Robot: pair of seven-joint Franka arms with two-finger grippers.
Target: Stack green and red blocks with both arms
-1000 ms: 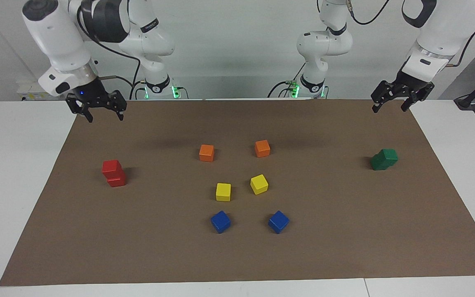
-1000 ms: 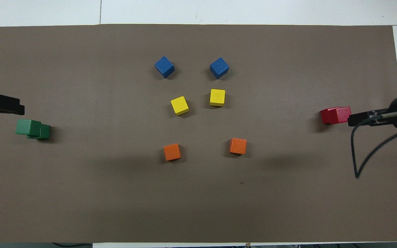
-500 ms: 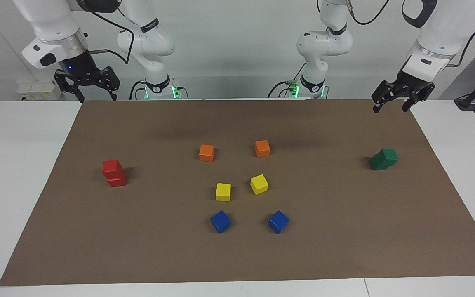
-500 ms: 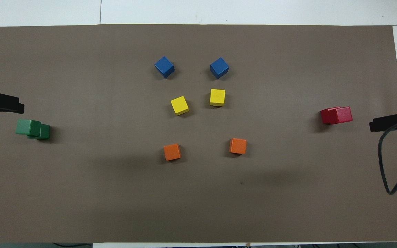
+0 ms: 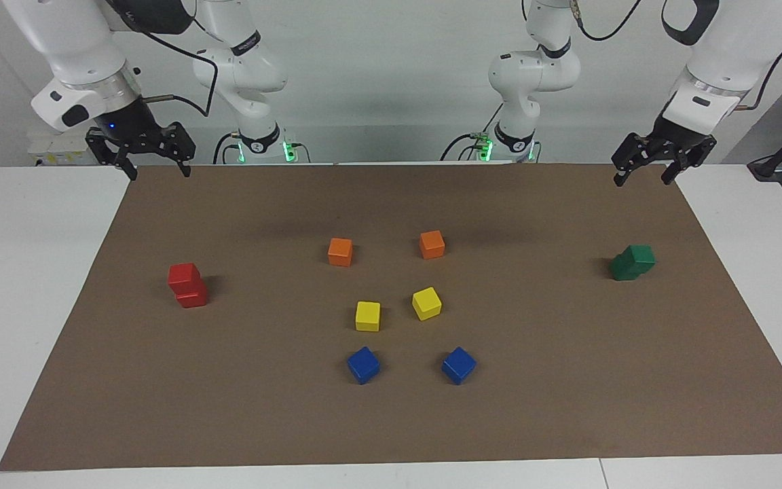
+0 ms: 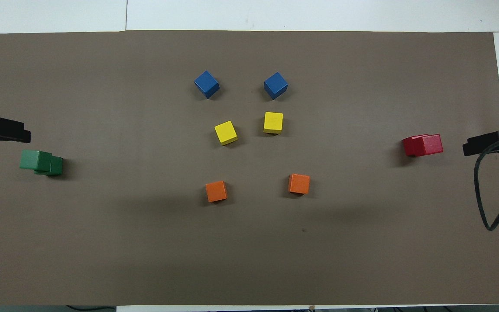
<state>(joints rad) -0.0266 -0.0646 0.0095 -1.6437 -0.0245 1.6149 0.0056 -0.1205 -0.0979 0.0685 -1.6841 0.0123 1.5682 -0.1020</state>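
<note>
Brown mat (image 5: 567,380), no legible writing; left claw (image 5: 643,178) and right claw (image 5: 159,170) gape empty.

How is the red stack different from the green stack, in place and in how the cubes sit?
The red stack stands toward the right arm's end of the mat; the green stack stands toward the left arm's end. The red top cube sits almost squarely on its base; the green top cube is clearly offset. Both are two equal cubes, untouched by any gripper.
</note>
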